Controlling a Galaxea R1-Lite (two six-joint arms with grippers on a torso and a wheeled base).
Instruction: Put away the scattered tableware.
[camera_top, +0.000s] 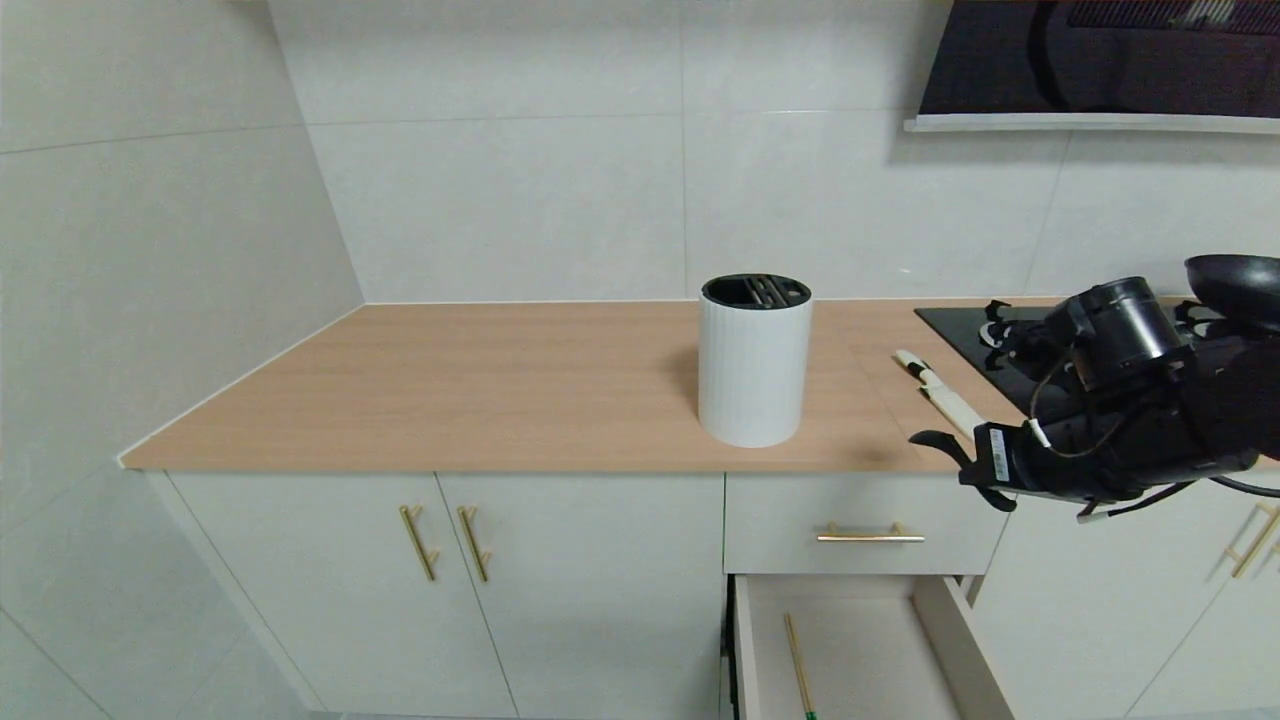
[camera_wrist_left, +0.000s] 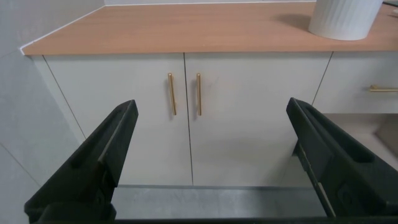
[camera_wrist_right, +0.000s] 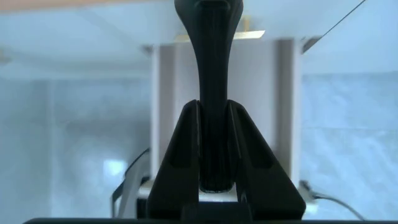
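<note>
Right claw (camera_top: 965, 470) is pressed together on a slim black utensil handle (camera_wrist_right: 212, 74). Below the claw lies the open white drawer (camera_top: 870, 640), which holds a thin wooden chopstick (camera_top: 797, 665). The step in hand looks like stowing this utensil. Next, it likely needs lowering into the drawer and a release. A pale-handled knife (camera_top: 935, 385) waits on the wooden tabletop (camera_top: 450, 390) just beyond the claw. Left claw (camera_wrist_left: 211, 162) is spread.

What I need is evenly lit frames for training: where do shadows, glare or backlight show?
Head view: soft shadow left of the white holder on the countertop, reflections on the glossy hood. Left wrist view: even light, holder's shadow faint. Right wrist view: backlit, so the right gripper and the dark handle it clamps read as silhouettes.
</note>
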